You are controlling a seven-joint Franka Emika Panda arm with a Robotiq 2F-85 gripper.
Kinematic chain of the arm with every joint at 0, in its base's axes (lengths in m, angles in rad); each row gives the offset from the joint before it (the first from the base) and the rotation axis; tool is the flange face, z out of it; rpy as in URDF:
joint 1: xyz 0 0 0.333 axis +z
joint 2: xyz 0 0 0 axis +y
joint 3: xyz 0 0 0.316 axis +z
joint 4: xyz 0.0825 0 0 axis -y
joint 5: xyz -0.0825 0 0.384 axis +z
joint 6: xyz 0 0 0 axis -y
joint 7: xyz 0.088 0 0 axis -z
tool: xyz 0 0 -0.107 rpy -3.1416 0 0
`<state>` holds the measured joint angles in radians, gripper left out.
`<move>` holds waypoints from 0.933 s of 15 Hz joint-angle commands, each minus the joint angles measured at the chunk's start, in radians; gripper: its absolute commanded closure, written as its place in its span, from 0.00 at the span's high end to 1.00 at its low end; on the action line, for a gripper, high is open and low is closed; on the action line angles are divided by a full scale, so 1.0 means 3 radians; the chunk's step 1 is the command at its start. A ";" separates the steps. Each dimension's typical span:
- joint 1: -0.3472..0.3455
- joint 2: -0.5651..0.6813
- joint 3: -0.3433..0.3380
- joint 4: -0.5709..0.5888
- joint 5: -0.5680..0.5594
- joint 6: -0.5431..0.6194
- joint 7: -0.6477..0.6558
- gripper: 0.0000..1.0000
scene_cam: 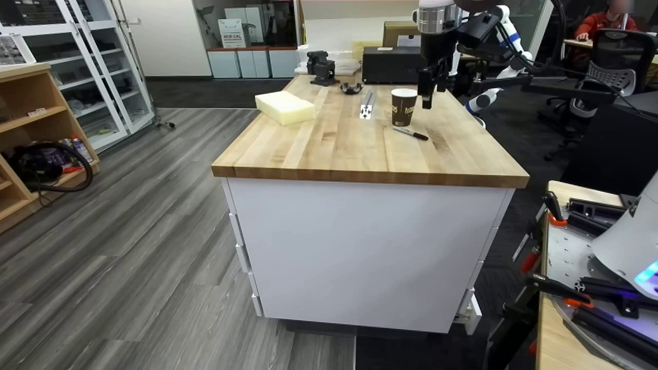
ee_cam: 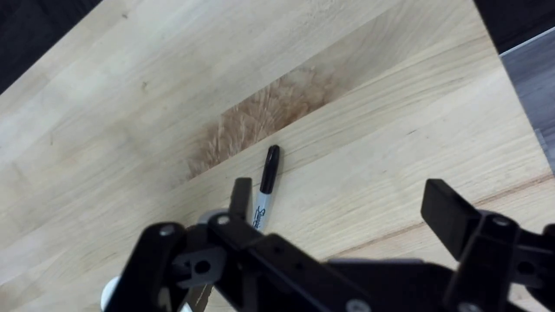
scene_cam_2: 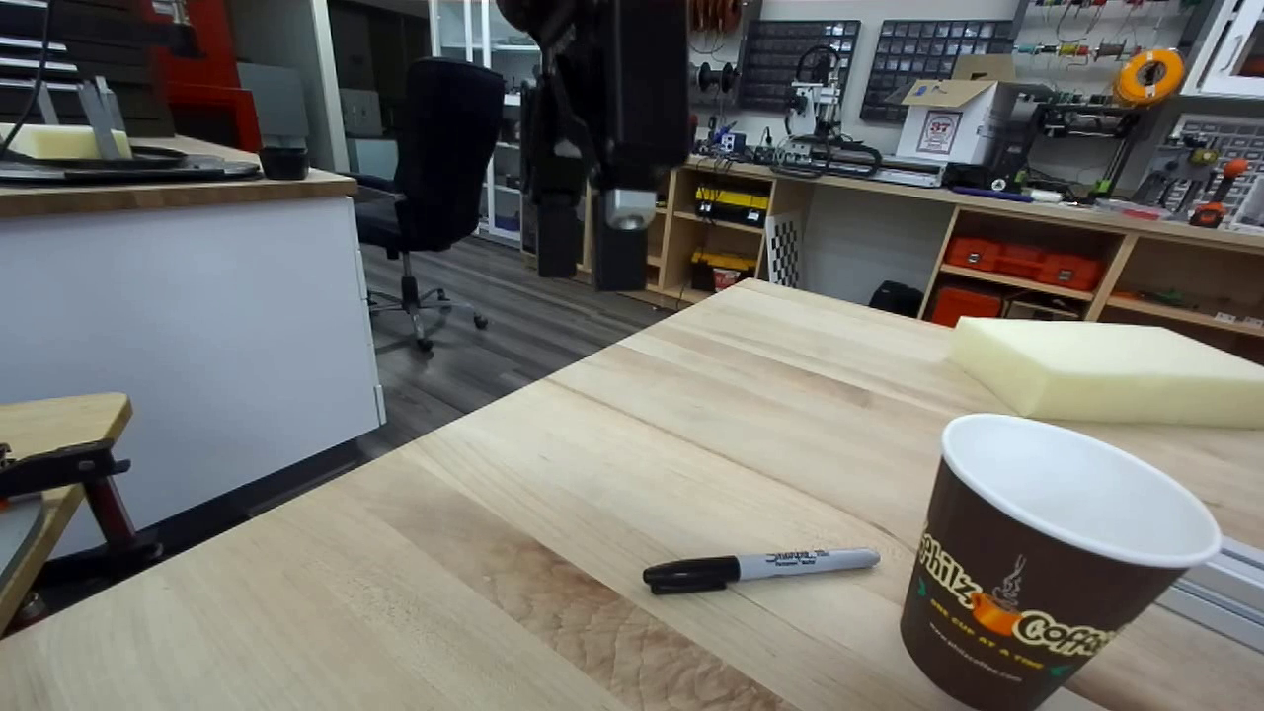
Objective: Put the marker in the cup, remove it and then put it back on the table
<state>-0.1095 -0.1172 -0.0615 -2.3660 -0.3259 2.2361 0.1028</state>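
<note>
1. The claw (ee_cam: 337, 203) is released: in the wrist view its two fingers (ee_cam: 448, 216) stand wide apart, and the wood of the worktop (ee_cam: 373, 173) is seen between them.
2. In both exterior views the claw hangs in the air, pointing downward.
3. The Sharpie marker (scene_cam_2: 760, 570) lies flat on the worktop, with its black cap on, well apart from the claw.
4. The paper coffee cup (scene_cam_2: 1027, 583), dark brown with a white rim and coffee lettering, stands upright just beside the marker; a narrow strip of wood separates them. The capped end points away from the cup.
5. In the wrist view, the claw covers a part of the marker's barrel and most of the cup.
6. In an exterior view, the same worktop carries also a pale yellow foam block (scene_cam: 285, 107), a metal rail (scene_cam: 366, 109) and a black bench vise (scene_cam: 322, 69).
</note>
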 commanded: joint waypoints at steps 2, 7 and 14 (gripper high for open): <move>-0.0100 0.0074 -0.0115 -0.0163 -0.0249 0.0646 0.0082 1.00; -0.0253 0.0222 -0.0338 -0.0335 -0.0082 0.1583 -0.0036 1.00; -0.0267 0.0670 -0.0273 -0.0290 0.1503 0.2109 -0.1068 1.00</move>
<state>-0.1848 0.0405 -0.1816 -2.4705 -0.0705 2.8579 -0.0697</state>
